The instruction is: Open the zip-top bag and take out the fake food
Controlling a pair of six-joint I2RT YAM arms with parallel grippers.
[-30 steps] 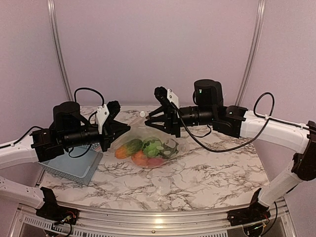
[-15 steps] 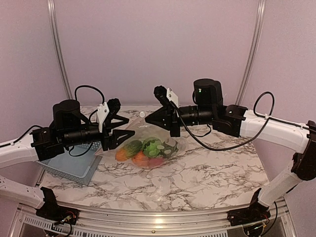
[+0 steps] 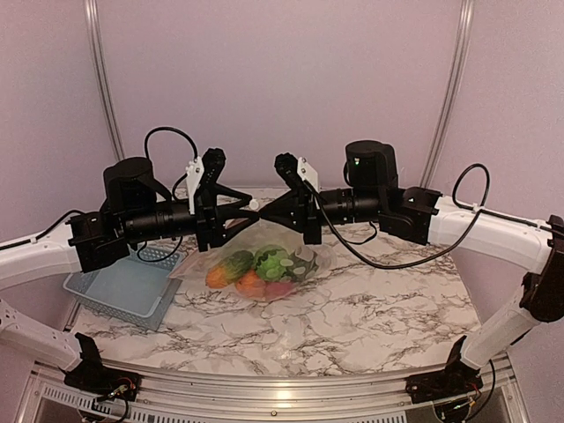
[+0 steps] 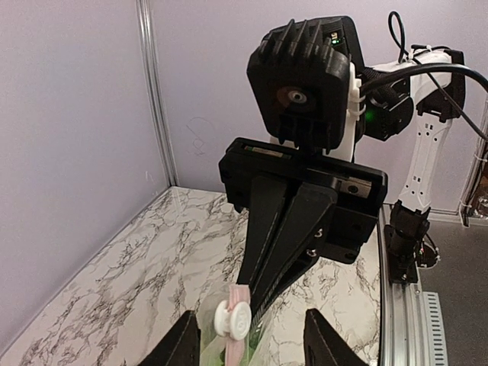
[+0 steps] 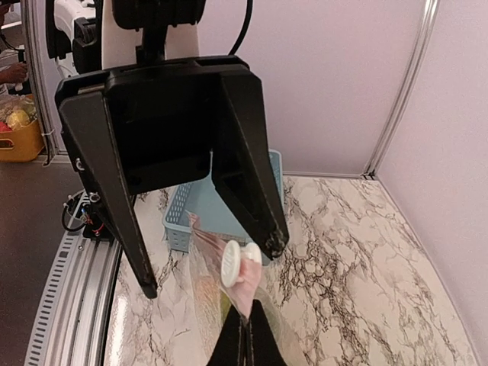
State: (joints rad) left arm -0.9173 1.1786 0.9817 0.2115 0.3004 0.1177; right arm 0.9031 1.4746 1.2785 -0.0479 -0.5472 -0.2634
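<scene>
Enclosed by plain lilac walls (image 3: 282,79), joined at silver metal posts (image 3: 101,79). Set on a white worktop (image 3: 352,308) veined in dark grey, edged by an aluminium rail (image 3: 264,392). Beyond, grey floor (image 4: 461,290) and perhaps a yellow bin (image 5: 19,141), partly cut off

From above, the top edge of the bag (image 3: 251,233) runs in behind the left hand (image 3: 249,210) and the right hand (image 3: 264,213), so contact there cannot be judged. The toy food (image 3: 260,269) shows only as crinkle-blurred patches of green, orange and red, and single pieces are hard to separate. At the left edge of the counter (image 3: 370,308), the left arm covers the far part of the basket (image 3: 123,295). Each wrist view cuts off the bag's lower part and most of its own hand at the bottom edge.
</scene>
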